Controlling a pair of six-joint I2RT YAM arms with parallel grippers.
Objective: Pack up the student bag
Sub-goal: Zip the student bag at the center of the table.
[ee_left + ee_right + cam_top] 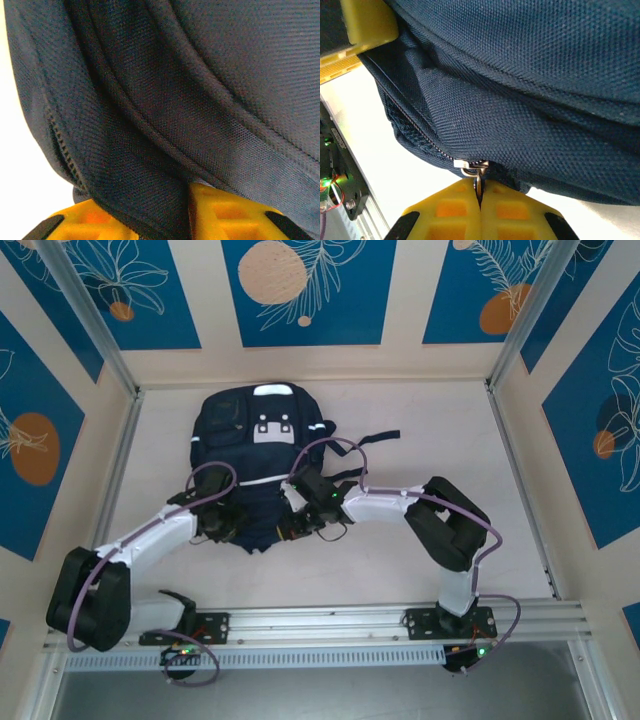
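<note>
Student bag (pixel 235 430) is lying flat on the white table (pixel 420 420), in the upper centre-left of the top external view. Its grey-white patch is facing up and a dark strap (pixel 375 436) is trailing toward the right.

Left side: we are seeing the left gripper (pixel 228 523) pressing against the lower left edge of the student bag. In the left wrist view, the left gripper (pixel 165 222) is sitting at the bottom of the frame. Its yellow fingers (pixel 82 220) are standing narrowly apart, with a fold of navy fabric running down between them. We are reading this as a pinch on the bag's fabric.

Right side: we are seeing the right gripper (pixel 298 523) meeting the lower edge of the bag, just right of the left gripper. In the right wrist view, the right gripper (pixel 480 212) is sitting at bottom centre. Its fingers are pressing fully together on the small metal zipper pull (pixel 479 177), which is hanging from the slider on the zipper track (pixel 415 127). One yellow finger of the left gripper is showing in the upper left corner of that frame, touching the bag.
</note>
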